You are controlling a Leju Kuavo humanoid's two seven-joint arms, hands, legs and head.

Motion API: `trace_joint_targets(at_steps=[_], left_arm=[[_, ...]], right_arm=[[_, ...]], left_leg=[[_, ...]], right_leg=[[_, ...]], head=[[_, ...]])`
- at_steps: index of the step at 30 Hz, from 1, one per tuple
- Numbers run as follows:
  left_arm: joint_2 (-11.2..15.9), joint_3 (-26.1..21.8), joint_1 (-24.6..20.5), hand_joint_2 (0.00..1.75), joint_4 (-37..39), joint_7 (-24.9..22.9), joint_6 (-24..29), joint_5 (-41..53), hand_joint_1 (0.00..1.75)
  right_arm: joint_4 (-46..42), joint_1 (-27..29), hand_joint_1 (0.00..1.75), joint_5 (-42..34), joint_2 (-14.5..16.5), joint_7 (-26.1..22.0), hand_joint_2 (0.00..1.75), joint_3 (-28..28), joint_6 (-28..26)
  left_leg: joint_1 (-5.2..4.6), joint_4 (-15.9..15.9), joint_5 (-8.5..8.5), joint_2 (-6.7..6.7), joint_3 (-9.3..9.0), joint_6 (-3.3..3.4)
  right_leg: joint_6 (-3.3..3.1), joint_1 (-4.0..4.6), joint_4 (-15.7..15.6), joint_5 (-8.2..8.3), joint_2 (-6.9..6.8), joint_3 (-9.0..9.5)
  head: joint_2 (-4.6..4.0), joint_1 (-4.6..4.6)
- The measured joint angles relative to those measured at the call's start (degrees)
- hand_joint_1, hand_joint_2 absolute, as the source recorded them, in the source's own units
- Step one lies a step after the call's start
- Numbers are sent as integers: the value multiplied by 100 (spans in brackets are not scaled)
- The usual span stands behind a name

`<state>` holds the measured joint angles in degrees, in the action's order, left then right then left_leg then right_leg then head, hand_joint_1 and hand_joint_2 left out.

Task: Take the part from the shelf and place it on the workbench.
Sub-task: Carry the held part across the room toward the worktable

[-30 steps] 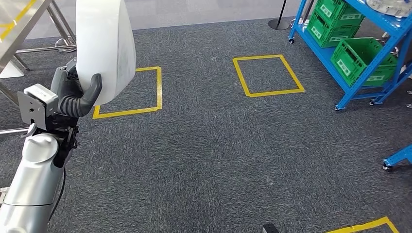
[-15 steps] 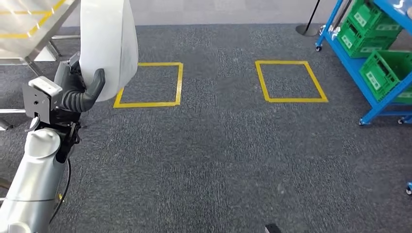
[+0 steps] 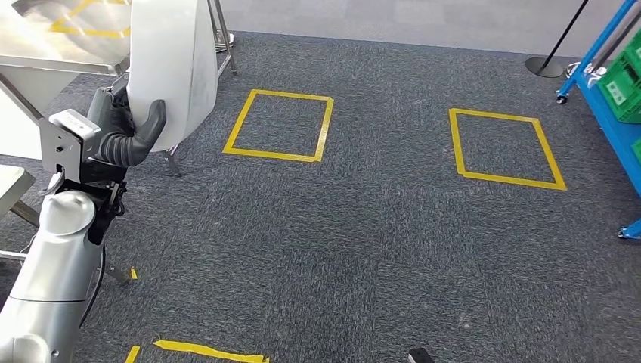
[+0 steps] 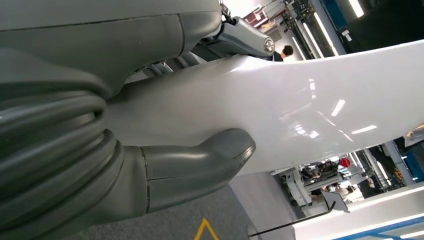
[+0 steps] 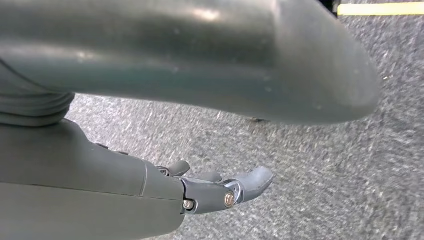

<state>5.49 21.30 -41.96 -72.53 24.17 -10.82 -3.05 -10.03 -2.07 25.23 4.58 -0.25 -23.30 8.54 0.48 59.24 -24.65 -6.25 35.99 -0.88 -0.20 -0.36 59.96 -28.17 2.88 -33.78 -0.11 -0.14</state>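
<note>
My left hand [image 3: 121, 138] holds a large white curved part [image 3: 170, 64] upright at the left of the head view, thumb pressed against its face. The left wrist view shows the same thumb [image 4: 200, 162] lying on the glossy white part [image 4: 310, 110]. A shiny metal workbench [image 3: 53, 34] stands at the far left, just behind the part. The blue shelf [image 3: 616, 91] with a green crate [image 3: 626, 82] is at the right edge. My right hand [image 5: 220, 187] hangs over the carpet with its fingers apart and nothing in it.
Dark grey carpet carries two yellow taped squares [image 3: 280, 125] [image 3: 505, 147] and a yellow tape strip [image 3: 208, 350] near the front. A black stanchion base [image 3: 546, 66] stands at the back right. The workbench's metal legs [image 3: 223, 41] reach down to the floor at the left.
The camera has turned left: the blue shelf slid toward the right edge and the workbench came further into view. My left hand still holds the white part the same way.
</note>
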Motion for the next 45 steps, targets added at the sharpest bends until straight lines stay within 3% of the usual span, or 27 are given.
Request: trace_joint_targets(at_steps=[2, 3, 4, 6, 8, 9, 10, 13, 15, 17, 19, 21, 22, 23, 24, 26, 28, 30, 32, 34, 36, 38, 39, 40, 42, 44, 45], left_arm=[[-6, 9, -24, 175, 73, 40, -7, -12, 175], [-5, 13, -35, 175, 108, 65, -9, -19, 175], [-5, 18, -46, 175, 144, 93, -10, -29, 175], [-8, 28, -48, 175, 207, 131, -11, -43, 175], [-7, 37, 7, 175, 243, 141, -7, -47, 175], [0, 39, 49, 175, 249, 140, -2, -46, 175], [10, 40, 96, 175, 243, 137, 3, -44, 175], [52, 36, 209, 175, 163, 122, 16, -16, 175], [92, 21, 279, 175, 100, 110, 26, 11, 175], [143, 1, 371, 175, 39, 80, 37, 32, 175], [173, -15, 432, 175, -12, 36, 42, 52, 175], [170, -25, 468, 175, -31, -4, 32, 75, 175], [165, -25, 493, 175, -29, -23, 22, 87, 175], [161, -24, 520, 175, -25, -37, 12, 99, 175], [160, -25, 540, 175, -19, -52, 3, 110, 175], [162, -29, 554, 175, -9, -73, 1, 128, 175], [164, -34, 543, 175, -6, -85, -3, 137, 175], [169, -39, 531, 175, -2, -101, -7, 146, 175], [187, -59, 526, 175, 3, -126, -7, 169, 175], [219, -98, 503, 175, 4, -160, -4, 191, 175], [244, -128, 483, 175, 6, -188, 1, 201, 175], [267, -138, 510, 175, 9, -201, 4, 203, 175], [282, -140, 530, 175, 11, -207, 4, 205, 175], [297, -144, 542, 175, 13, -212, 4, 209, 175], [315, -155, 525, 175, 16, -221, 4, 223, 175], [315, -162, 474, 175, 22, -228, 4, 241, 175], [313, -163, 452, 175, 31, -234, 4, 248, 175]], right_arm=[[0, -9, 0, -8, 11, 4, 0, -9, -20], [0, -13, 0, -12, 18, 7, 0, -15, -32], [0, -12, 0, -15, 25, 14, 0, -21, -41], [0, 7, 0, -13, 29, 31, 0, -30, -57], [0, 27, 0, 9, 32, 39, 0, -32, -65], [0, 29, 0, 29, 35, 34, 0, -32, -66], [0, 27, 0, 50, 40, 27, 0, -32, -65], [0, 22, 0, 124, 53, 16, 0, -32, -50], [0, 20, 0, 163, 56, 20, 0, -32, -38], [0, 12, 0, 184, 57, 37, 0, -32, -32], [0, 4, 0, 193, 57, 51, 0, -31, -30], [0, 14, 0, 200, 59, 55, 0, -30, -26], [0, 24, 0, 201, 60, 56, 0, -30, -23], [0, 33, 0, 203, 60, 55, 0, -30, -23], [0, 37, 0, 204, 60, 50, 0, -30, -25], [0, 38, 0, 211, 58, 35, 0, -30, -27], [0, 33, 0, 219, 55, 22, 0, -29, -26], [0, 28, 0, 229, 54, 12, 0, -28, -18], [0, 19, 0, 245, 55, -1, 0, -28, -3], [0, 8, 0, 261, 55, -9, 0, -28, 14], [0, 17, 0, 275, 53, -9, 0, -28, 25], [0, 34, 0, 286, 50, -5, 0, -28, 36], [0, 37, 0, 290, 49, -3, 0, -28, 43], [0, 34, 0, 292, 49, 2, 0, -28, 49], [0, 23, 0, 295, 49, 21, 0, -28, 54], [0, 10, 0, 292, 45, 49, 0, -28, 54], [0, 5, 0, 286, 44, 61, 0, -28, 53]], left_leg=[[5, -16, 18, -10, 34, -70], [-4, 60, -36, 101, 81, -91], [-14, 257, -159, 248, 177, -106], [-21, 950, -527, 512, 479, -124], [-18, 1500, -718, 557, 713, -137], [-18, 1493, -663, 567, 696, -135], [-21, 1272, -522, 597, 571, -125], [-76, 196, -123, 922, -4, -39], [-117, -22, -107, 988, -100, 31], [-103, -45, -73, 841, -98, 87], [-62, -81, -39, 722, -110, 142], [-33, -91, -24, 603, -106, 176], [-31, -86, -21, 535, -98, 184], [-31, -78, -21, 463, -91, 186], [-30, -67, -21, 390, -84, 184], [-26, -41, -18, 252, -78, 169], [-25, -17, -14, 130, -59, 123], [-18, -19, 8, 24, -27, 47], [-6, -43, 38, -40, 6, -31], [-16, 113, -79, 171, 102, -84], [-22, 694, -413, 467, 362, -122], [-11, 1369, -682, 546, 660, -156], [-6, 1493, -682, 556, 708, -166], [-2, 1402, -583, 574, 650, -172], [-3, 714, -251, 727, 286, -168], [-35, 134, -91, 918, -16, -99], [-50, 29, -91, 954, -62, -51]], right_leg=[[-74, -10, -40, 43, -107, 18], [-118, -19, -66, 68, -158, 28], [-156, -28, -91, 89, -213, 37], [-196, -12, -102, 97, -325, 34], [-206, 1, -100, 89, -453, 31], [-209, 5, -98, 84, -516, 32], [-207, 8, -94, 77, -578, 36], [-163, 42, -66, 32, -750, 51], [-113, 69, -56, 10, -855, 61], [-55, 64, -51, -16, -930, 78], [16, 41, 168, -179, -734, -2], [71, 11, 818, -516, -434, -300], [88, 2, 1195, -663, -365, -486], [97, -4, 1454, -729, -338, -623], [96, -8, 1519, -690, -327, -671], [72, -14, 1016, -343, -264, -451], [36, -25, 277, -49, -40, -109], [6, -11, -21, 11, 70, 19], [-52, -2, -56, 47, -47, 38], [-137, -19, -112, 93, -162, 62], [-188, -18, -137, 108, -280, 66], [-201, -10, -134, 100, -409, 63], [-202, -9, -132, 95, -477, 62], [-197, -10, -127, 89, -541, 62], [-166, -6, -101, 61, -667, 67], [-112, 31, -62, 24, -774, 63], [-86, 51, -54, 12, -825, 65]], head=[[0, -2], [0, -11], [0, -22], [0, -40], [0, -41], [0, -41], [0, -42], [0, -39], [0, -33], [0, -31], [0, -26], [0, -14], [0, -8], [0, -6], [0, -5], [0, -4], [0, -6], [0, -8], [0, -6], [0, -24], [0, -50], [1, -56], [0, -56], [0, -56], [0, -57], [0, -51], [0, -44]])
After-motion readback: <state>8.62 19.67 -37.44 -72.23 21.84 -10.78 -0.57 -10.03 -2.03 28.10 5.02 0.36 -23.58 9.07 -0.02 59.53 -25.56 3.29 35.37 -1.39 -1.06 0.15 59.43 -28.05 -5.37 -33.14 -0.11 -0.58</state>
